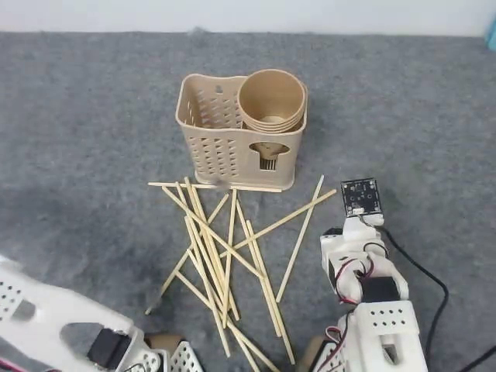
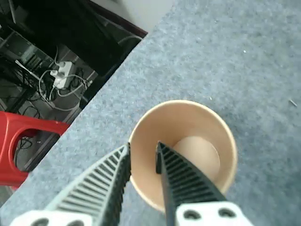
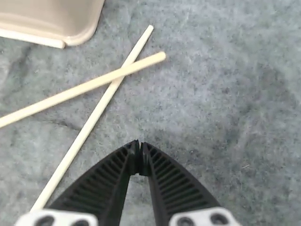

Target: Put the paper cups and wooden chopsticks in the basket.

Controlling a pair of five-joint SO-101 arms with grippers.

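A beige slotted basket (image 1: 209, 147) stands at the middle of the grey carpet, with a stack of paper cups (image 1: 271, 97) in its right compartment. Several wooden chopsticks (image 1: 221, 248) lie crossed in a loose pile in front of it. My left gripper (image 2: 142, 147) is part open at the rim of another paper cup (image 2: 197, 141), one finger inside and one outside. My right gripper (image 3: 140, 143) is shut on nothing, just above the carpet near two crossed chopsticks (image 3: 94, 84) and a basket corner (image 3: 70, 19).
The right arm (image 1: 364, 263) stands at the front right and the left arm (image 1: 62, 325) at the front left. The table edge (image 2: 94, 101) runs close to the cup at my left gripper, with floor cables and a red chair below it.
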